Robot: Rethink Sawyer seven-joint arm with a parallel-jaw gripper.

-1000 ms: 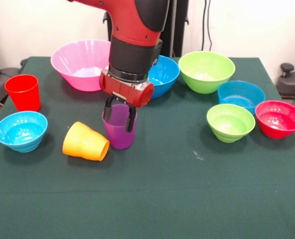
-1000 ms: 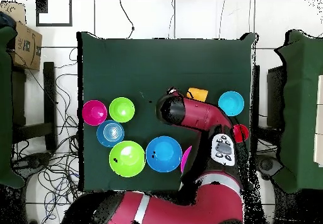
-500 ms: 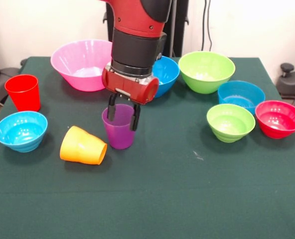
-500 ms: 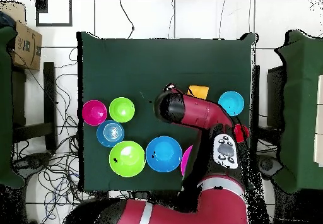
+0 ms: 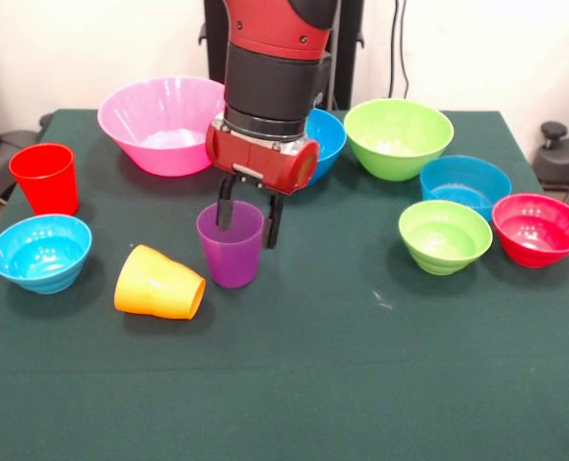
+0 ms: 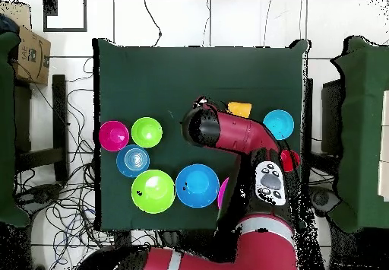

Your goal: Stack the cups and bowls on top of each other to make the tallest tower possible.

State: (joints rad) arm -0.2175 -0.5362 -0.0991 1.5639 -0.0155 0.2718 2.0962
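The purple cup stands upright in the middle of the table. My gripper hangs over its right rim, open: one finger dips inside the cup and the other is outside its right wall. The orange cup lies on its side just left of the purple cup and also shows in the overhead view. The red cup stands upright at the left. In the overhead view the arm hides the gripper and the purple cup.
The big pink bowl, a blue bowl and a lime green bowl line the far side. A small blue bowl, a small lime green bowl and a red bowl sit right. A light blue bowl sits left.
My gripper has moved right and slightly up, from over the purple cup to straddling its right rim. The purple cup stayed put. The orange cup rolled slightly left.
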